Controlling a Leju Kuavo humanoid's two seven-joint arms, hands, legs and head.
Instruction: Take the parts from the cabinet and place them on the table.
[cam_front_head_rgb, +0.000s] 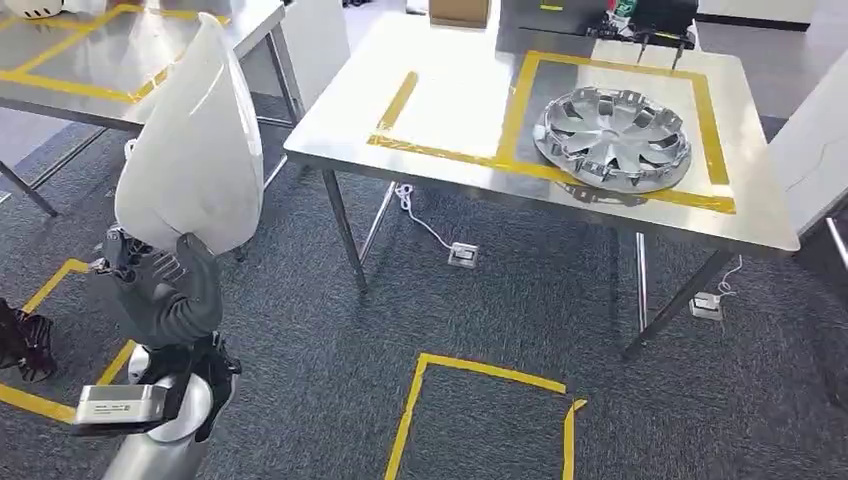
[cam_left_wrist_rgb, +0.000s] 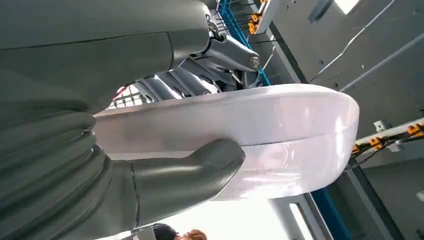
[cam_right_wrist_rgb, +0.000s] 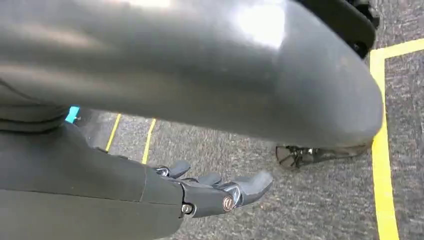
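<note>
Evidently light, stiff and slick, the white shell part (cam_front_head_rgb: 190, 150) sits clamped at its rim by the left hand (cam_front_head_rgb: 165, 290), thumb opposing fingers; the right hand (cam_right_wrist_rgb: 210, 192) hangs loosely extended, empty.

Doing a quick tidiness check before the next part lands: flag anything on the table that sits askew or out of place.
The silver hubcap sits low in its yellow tape square, its near rim over the tape line rather than inside it. Otherwise nothing stands out: the left hand holds the white part off the table.

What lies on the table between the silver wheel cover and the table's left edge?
In the head view, only yellow tape lines and bare steel table lie between the wheel cover and that edge.
</note>
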